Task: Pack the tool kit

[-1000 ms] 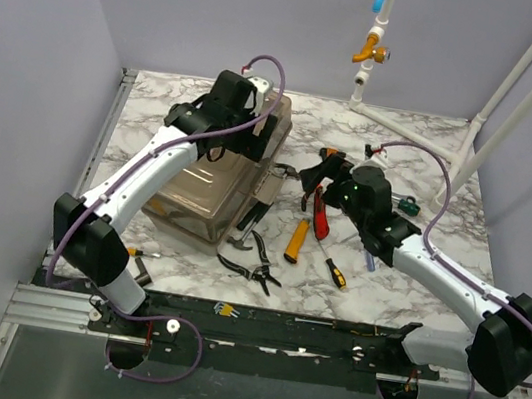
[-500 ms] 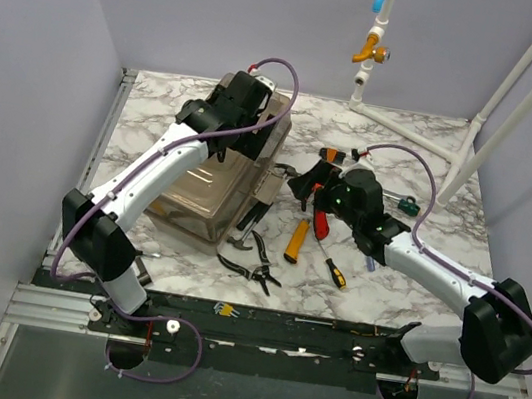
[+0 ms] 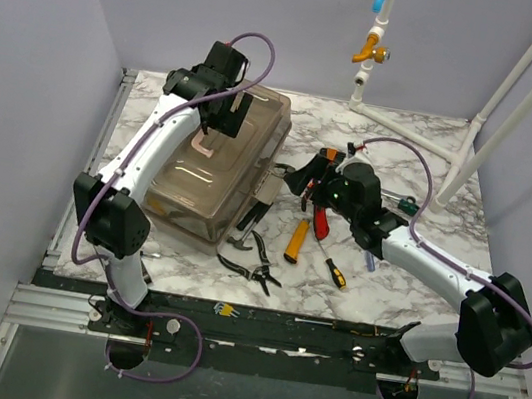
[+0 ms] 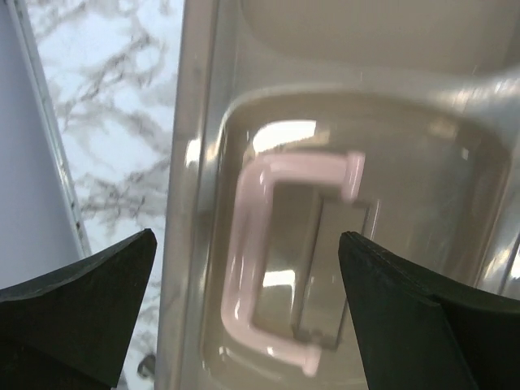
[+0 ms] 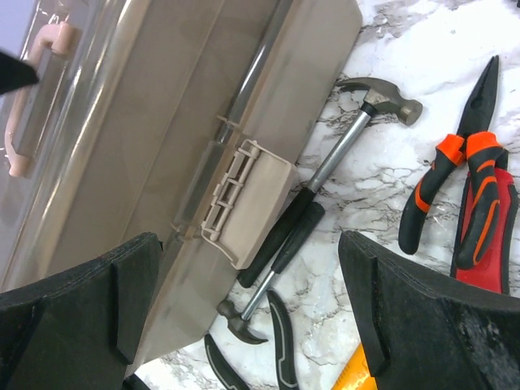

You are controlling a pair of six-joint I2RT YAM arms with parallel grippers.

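the translucent tan plastic tool box looks closed. the left gripper has moved sideways over its lid, now spread wide and empty above the pale pink handle. the right gripper, wide and empty, has edged nearer over the steel hammer beside the box. tools remain unpacked.

No readable text, labels, brand marks or numbers in any view; nothing legible on the tools or the case.

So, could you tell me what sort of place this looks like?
Probably a robot test cell rather than a real workshop: plain lilac walls, a marble-patterned table and a white pipe frame.
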